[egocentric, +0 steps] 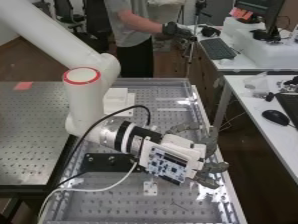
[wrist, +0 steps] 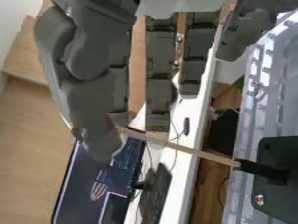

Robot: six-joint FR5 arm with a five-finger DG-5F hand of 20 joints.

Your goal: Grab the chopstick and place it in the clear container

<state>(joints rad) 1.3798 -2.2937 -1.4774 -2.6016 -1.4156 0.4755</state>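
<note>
The chopstick (wrist: pixel 199 152) was found at the hand (egocentric: pixel 210 145), one end lying between the thumb (wrist: pixel 90 100) and the nearest finger (wrist: pixel 118 117). The thumb and that finger appeared clamped together on the stick near its end; the grip was judged taken, though its firmness could not be confirmed. The pale shaft ran out past the neighbouring fingertips and lined up with a dark section (wrist: pixel 259 169) overlapping the black block (wrist: pixel 283 150). Whether that section belonged to the stick or to a fitting could not be determined, nor could contact with the block.

In the high view, with twelve o'clock at its far edge, the hand was at about four o'clock from the arm's lower bend, over the side of the perforated worktop (egocentric: pixel 126 200). The black block stood near nine o'clock from the hand, and a white box (egocentric: pixel 116 98) near ten or eleven.

Progress: the grab was assessed as done, the placing as outstanding. Remaining work comprised carrying the chopstick to the clear container, lowering it in and releasing it. Any attachment at the dark section would need checking before the carry.
</note>
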